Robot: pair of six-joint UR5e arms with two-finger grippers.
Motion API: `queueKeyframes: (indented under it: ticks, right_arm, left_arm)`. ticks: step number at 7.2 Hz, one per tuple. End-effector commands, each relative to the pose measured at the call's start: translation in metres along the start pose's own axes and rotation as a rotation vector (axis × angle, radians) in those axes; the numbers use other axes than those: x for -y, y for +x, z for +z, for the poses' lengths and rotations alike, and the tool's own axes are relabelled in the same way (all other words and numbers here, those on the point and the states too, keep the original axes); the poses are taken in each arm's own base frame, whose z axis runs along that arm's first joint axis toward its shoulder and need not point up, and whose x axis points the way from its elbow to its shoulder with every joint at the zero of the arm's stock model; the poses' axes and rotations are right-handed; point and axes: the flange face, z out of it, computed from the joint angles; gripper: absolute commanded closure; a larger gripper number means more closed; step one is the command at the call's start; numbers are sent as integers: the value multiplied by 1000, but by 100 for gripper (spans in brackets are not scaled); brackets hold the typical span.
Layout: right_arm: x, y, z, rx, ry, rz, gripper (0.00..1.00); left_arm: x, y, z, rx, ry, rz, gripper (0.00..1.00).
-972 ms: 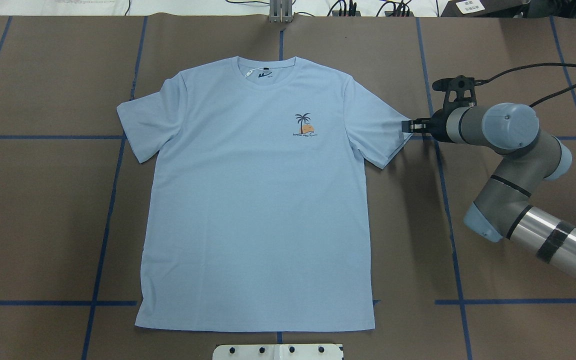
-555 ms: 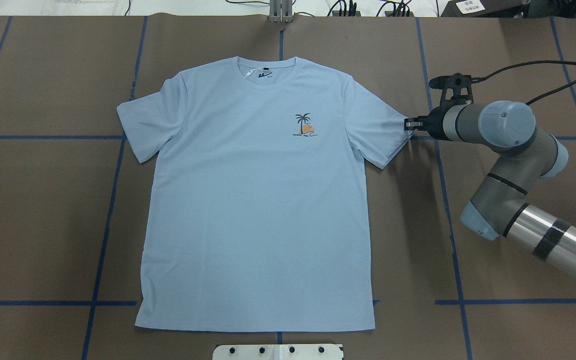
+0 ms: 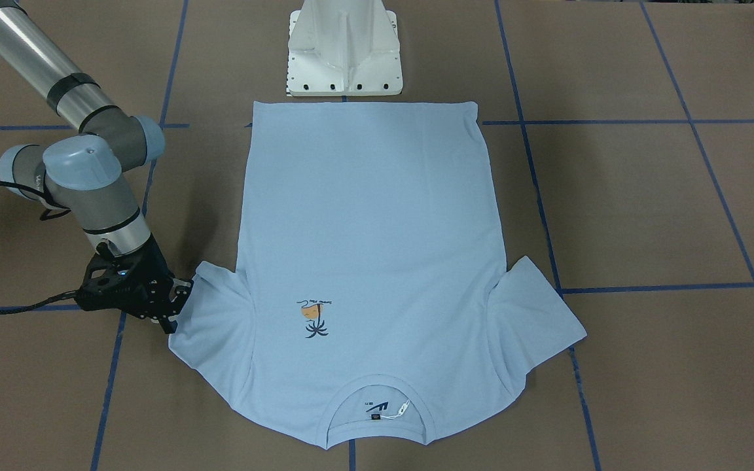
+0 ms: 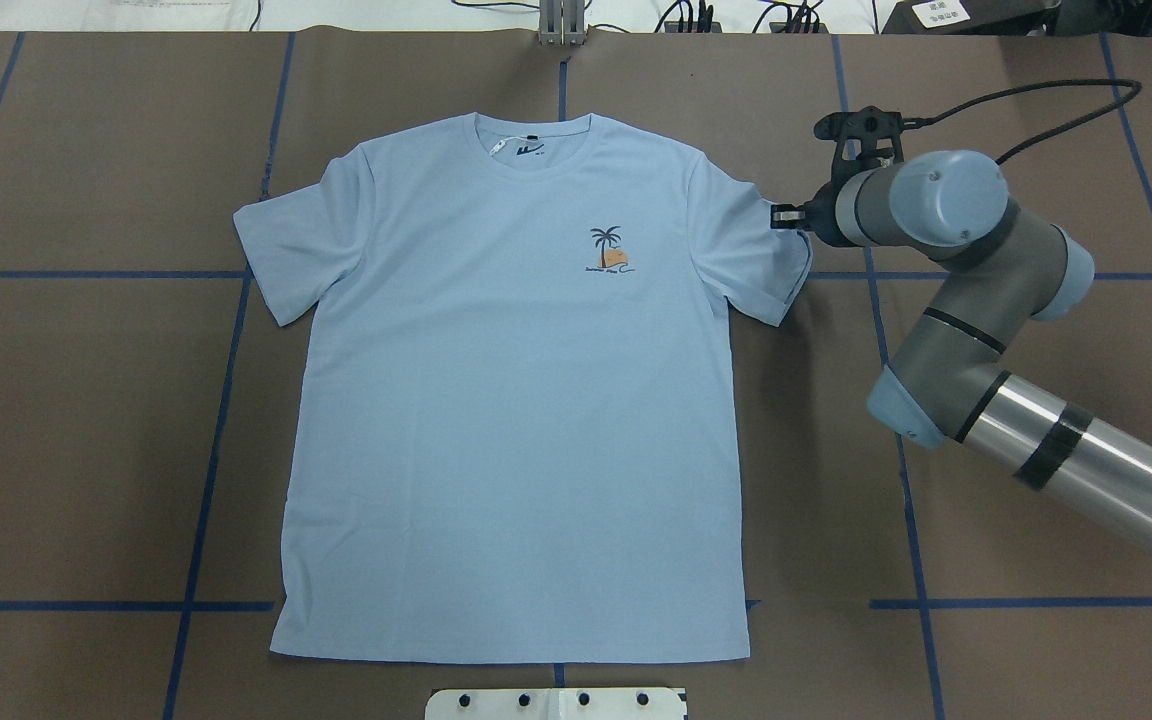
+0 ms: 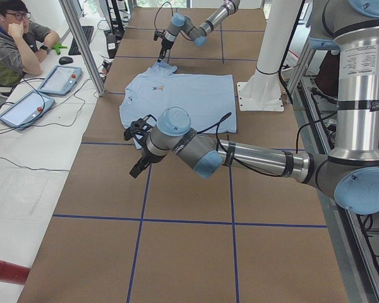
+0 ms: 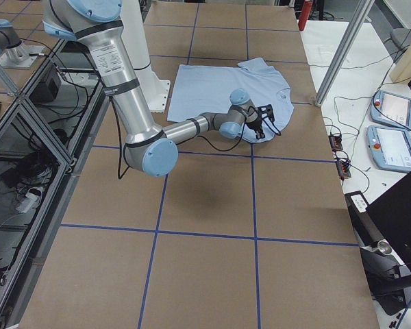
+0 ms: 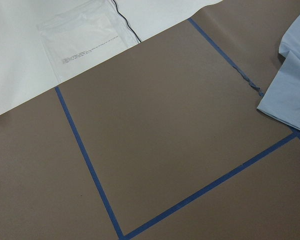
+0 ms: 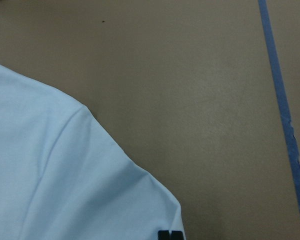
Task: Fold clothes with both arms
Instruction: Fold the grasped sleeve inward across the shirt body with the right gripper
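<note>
Right hand pulled T-shirt sleeve inward

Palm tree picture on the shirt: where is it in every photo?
Front-facing: palm-tree print lower middle, upside down, up-left of the collar.
Overhead: print right of centre, below the collar.
Exterior left: print a tiny speck, upper left.
Exterior right: cannot make it out.
Left wrist: not in it.
Right wrist: not in it.
Shared landmark: the collar.

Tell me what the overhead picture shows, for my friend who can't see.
A light blue T-shirt lies flat, front up, on a brown table marked with blue tape. The right arm's end effector pinches the edge of one sleeve.
</note>
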Motion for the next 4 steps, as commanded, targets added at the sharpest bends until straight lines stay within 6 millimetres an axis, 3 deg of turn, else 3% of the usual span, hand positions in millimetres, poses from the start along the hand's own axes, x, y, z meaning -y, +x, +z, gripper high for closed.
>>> queueKeyframes:
  ticks: [1, 3, 4]
  right_arm:
    - [15, -85, -13, -66, 7, 80, 100]
    - [4, -172, -20, -110, 72, 158, 100]
    - [1, -201, -10, -124, 85, 185, 100]
  left_arm:
    - [0, 0, 0, 0, 1, 1, 0]
    - [1, 0, 0, 0, 2, 2, 0]
    - [0, 0, 0, 0, 1, 1, 0]
